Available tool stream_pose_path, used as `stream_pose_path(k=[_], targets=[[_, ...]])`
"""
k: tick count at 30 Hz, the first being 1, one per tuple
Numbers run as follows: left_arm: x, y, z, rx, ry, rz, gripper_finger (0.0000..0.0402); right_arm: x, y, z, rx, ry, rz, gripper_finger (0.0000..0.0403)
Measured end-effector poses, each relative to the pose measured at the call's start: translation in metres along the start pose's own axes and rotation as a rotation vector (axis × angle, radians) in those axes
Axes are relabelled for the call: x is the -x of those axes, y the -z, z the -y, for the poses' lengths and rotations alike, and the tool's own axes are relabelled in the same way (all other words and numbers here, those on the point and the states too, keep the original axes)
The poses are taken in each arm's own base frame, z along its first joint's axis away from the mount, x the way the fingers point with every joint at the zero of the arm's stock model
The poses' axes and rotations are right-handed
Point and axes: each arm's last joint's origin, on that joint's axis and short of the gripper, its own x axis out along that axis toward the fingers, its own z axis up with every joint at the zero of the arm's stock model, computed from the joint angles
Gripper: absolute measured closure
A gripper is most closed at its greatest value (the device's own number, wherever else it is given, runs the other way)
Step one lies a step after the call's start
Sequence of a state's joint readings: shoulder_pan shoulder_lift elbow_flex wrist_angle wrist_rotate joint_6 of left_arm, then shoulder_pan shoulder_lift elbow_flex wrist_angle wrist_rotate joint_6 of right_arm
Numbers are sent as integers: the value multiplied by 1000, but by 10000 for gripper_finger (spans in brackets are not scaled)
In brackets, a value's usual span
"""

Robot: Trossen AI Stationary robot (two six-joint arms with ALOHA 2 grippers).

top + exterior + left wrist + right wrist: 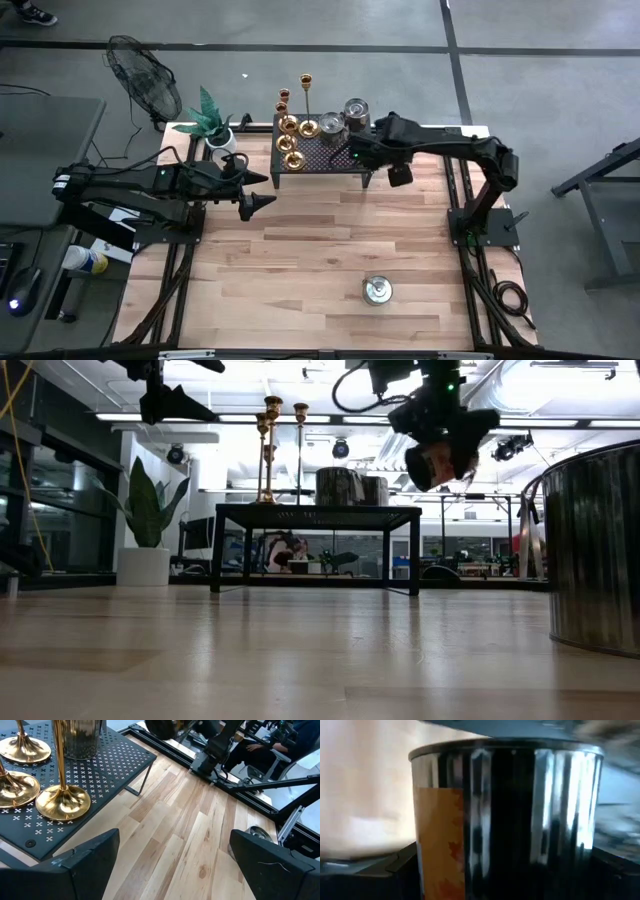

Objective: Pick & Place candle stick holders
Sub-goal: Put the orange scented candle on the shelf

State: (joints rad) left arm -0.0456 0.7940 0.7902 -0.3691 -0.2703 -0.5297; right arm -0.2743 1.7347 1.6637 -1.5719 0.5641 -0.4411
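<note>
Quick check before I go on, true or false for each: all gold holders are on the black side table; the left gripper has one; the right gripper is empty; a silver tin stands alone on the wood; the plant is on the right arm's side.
1. The candle stick holders all stand on the black side table. True.
2. The left gripper holds one. False: it is open and empty, above the wood beside the side table.
3. The right gripper is empty. False: a ribbed jar with an orange label sits between its fingers.
4. A silver tin stands alone on the wood. True.
5. The plant is on the right arm's side. False: it is on the left arm's side.
</note>
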Motion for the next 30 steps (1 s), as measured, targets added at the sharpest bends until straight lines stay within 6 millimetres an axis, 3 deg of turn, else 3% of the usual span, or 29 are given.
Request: stream_pose_path(k=[9, 19, 30], targets=[[0, 0, 0, 0, 1, 0, 27, 2, -29, -4, 407, 379, -191, 59], [0, 0, 0, 0, 0, 0, 27, 0, -60, -16, 629, 485, -240, 59], [0, 0, 0, 0, 0, 0, 27, -21, -90, -28, 785, 492, -315, 59]])
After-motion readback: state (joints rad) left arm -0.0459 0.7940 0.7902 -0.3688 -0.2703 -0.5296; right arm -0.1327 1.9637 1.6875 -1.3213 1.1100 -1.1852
